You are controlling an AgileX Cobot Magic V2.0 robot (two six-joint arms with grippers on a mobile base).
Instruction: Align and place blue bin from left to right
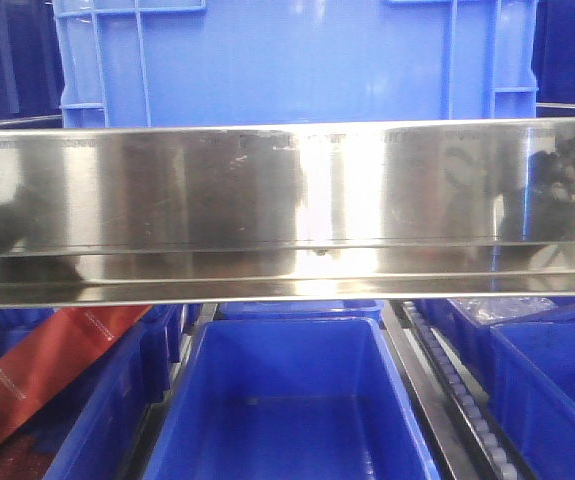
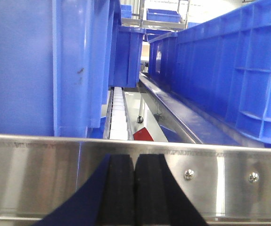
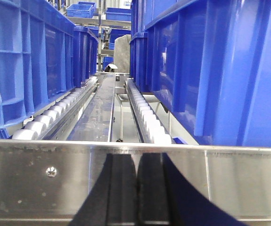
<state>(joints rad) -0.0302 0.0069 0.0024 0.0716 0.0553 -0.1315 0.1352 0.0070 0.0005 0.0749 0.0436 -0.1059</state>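
Note:
The blue bin [image 1: 297, 60] stands on the upper level behind a steel rail [image 1: 287, 200], filling the top of the front view. Neither gripper shows in that view. In the left wrist view my left gripper [image 2: 135, 157] is shut, black pads together with nothing between them, just in front of a steel rail [image 2: 41, 174]. A blue bin's wall [image 2: 27, 66] rises close beyond it on the left. In the right wrist view my right gripper [image 3: 136, 155] is likewise shut and empty before a rail [image 3: 31, 179], with a blue bin [image 3: 220, 70] close on the right.
More blue bins line both sides: one on the right [image 2: 229, 70] in the left wrist view, one on the left [image 3: 27, 61] in the right. White roller tracks [image 3: 144, 117] run away between them. Below the rail sit an open blue bin [image 1: 287, 400] and a red strip [image 1: 47, 370].

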